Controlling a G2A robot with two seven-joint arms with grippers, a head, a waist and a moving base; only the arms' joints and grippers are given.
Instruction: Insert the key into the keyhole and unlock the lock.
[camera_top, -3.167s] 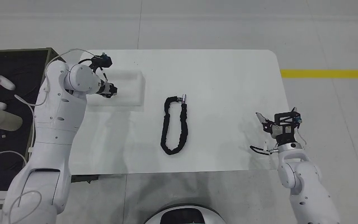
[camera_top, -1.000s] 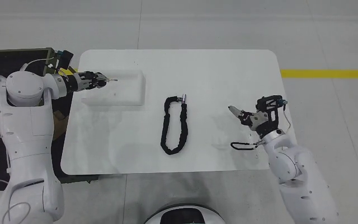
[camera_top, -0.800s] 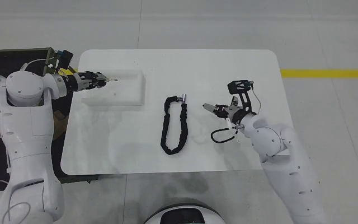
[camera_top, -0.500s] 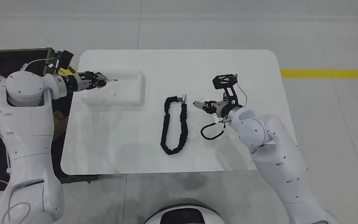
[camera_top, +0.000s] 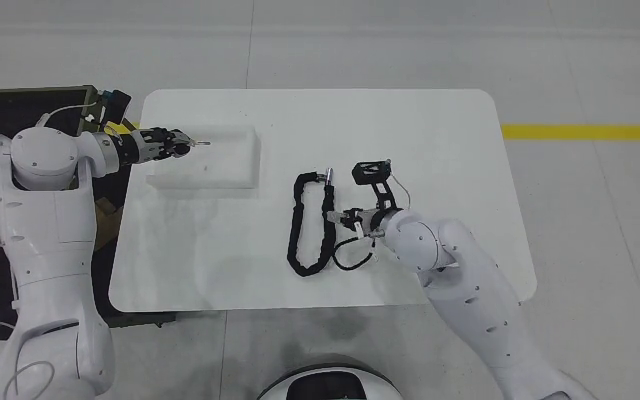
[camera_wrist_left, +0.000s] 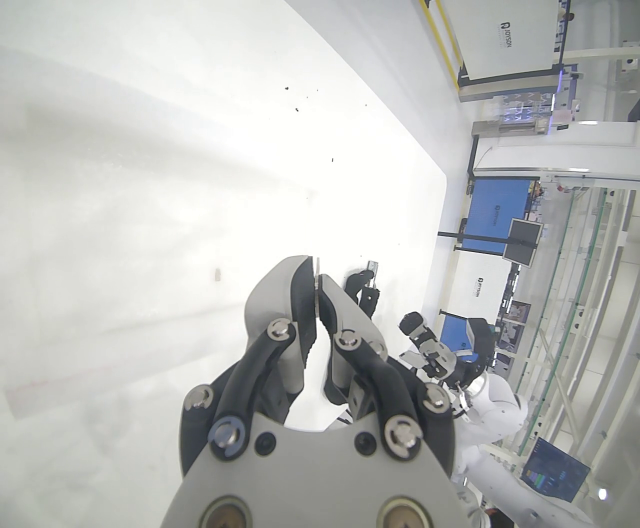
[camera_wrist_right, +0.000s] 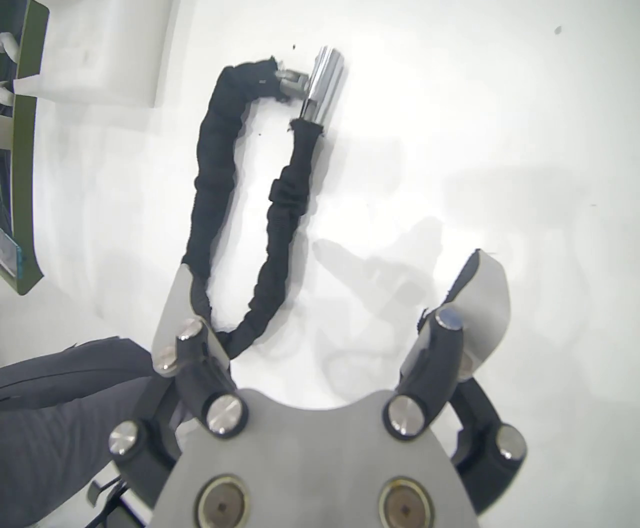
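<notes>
The chain lock (camera_top: 298, 225) is laid as a loop at mid tabletop (camera_top: 430, 130). The right claw (camera_top: 345, 218) is held spread apart just beside the loop. The key (camera_wrist_left: 316, 295) is clamped in the left claw (camera_wrist_left: 315, 265), well apart from the lock.

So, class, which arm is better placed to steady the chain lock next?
Right. The right gripper hovers beside the chain lock with its fingers open, probably ready to grasp. The left gripper is far off across the table, shut on the key.
</notes>
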